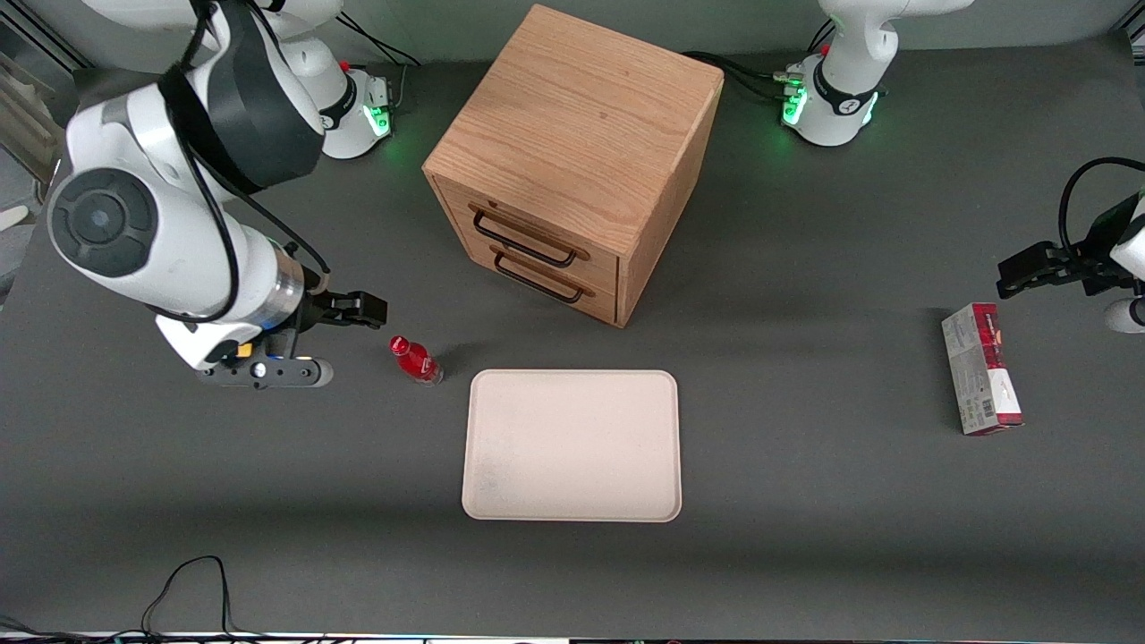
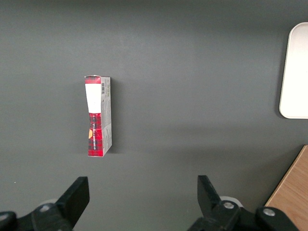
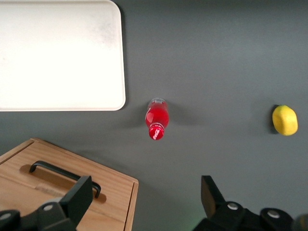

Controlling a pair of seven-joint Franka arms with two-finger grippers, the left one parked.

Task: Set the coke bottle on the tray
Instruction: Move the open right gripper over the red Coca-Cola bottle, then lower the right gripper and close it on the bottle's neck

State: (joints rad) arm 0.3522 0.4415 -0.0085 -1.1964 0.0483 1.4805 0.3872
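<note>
The coke bottle [image 1: 416,360], small and red with a red cap, stands on the dark table just off the tray's corner, toward the working arm's end. The right wrist view looks down on the coke bottle [image 3: 157,119] from above. The cream tray [image 1: 572,444] lies flat with nothing on it, nearer the front camera than the cabinet; its rounded corner [image 3: 113,96] shows close to the bottle. My gripper [image 1: 365,310] hangs above the table a short way from the bottle, toward the working arm's end. The gripper [image 3: 145,188] is open, its fingers wide apart with nothing between them.
A wooden drawer cabinet [image 1: 572,152] with two black handles stands farther from the camera than the tray; its corner [image 3: 72,183] is off to the side of the gripper. A yellow lemon-like lump [image 3: 284,120] lies beside the bottle. A red-and-grey carton [image 1: 980,367] lies toward the parked arm's end.
</note>
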